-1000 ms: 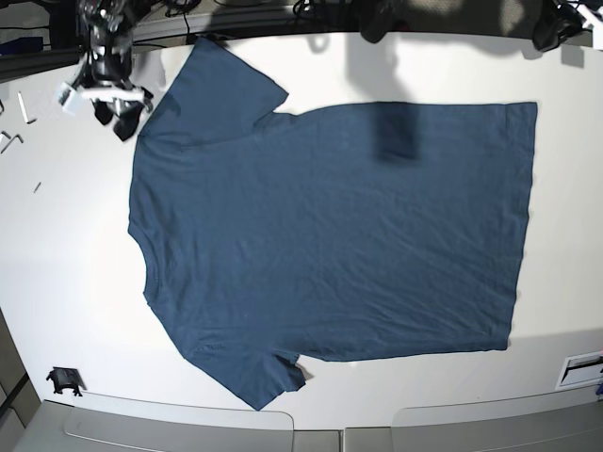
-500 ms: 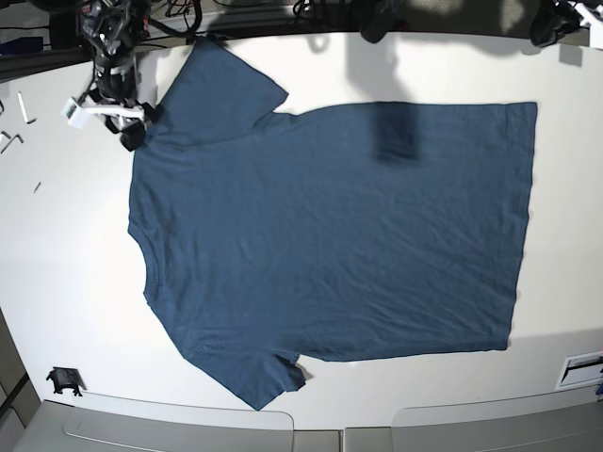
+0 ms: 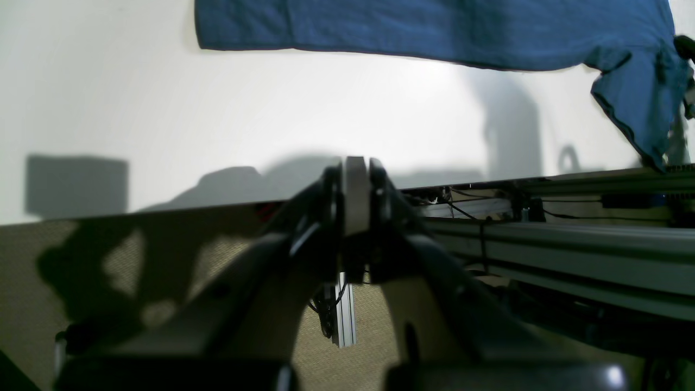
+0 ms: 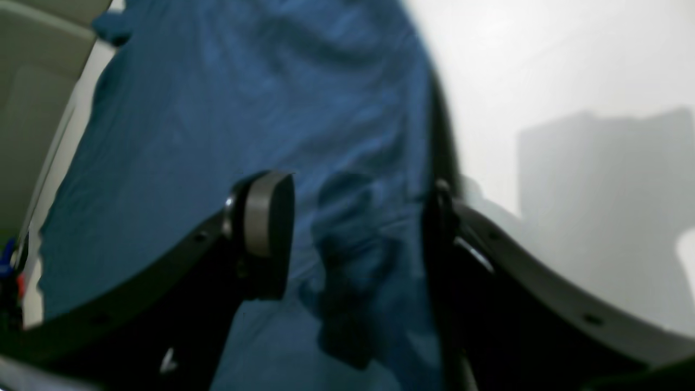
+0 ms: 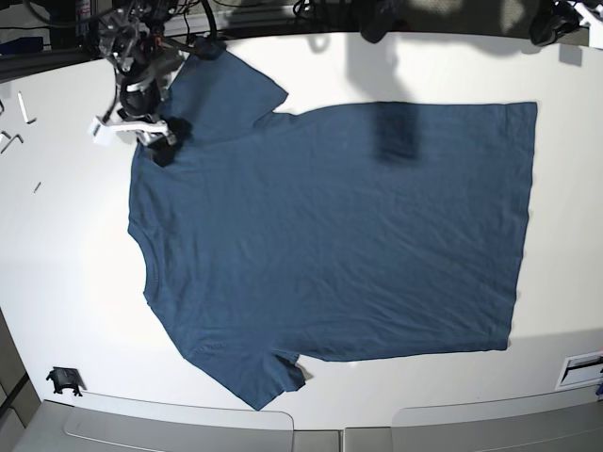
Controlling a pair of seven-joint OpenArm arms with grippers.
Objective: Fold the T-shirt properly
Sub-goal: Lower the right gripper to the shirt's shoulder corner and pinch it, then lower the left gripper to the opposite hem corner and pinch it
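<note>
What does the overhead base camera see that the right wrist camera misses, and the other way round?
Only the base view shows the whole T-shirt spread flat on the white table, both sleeves included. Only the right wrist view shows the right gripper up close, fingers apart over the blue cloth at the shirt's edge. Both show the shirt and the table.

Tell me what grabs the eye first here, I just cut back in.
The T-shirt dominates, spread flat across most of the white table, collar toward the base view's left. The right gripper hangs open over its shoulder by the far sleeve. The left gripper sits shut, off the table's edge.
</note>
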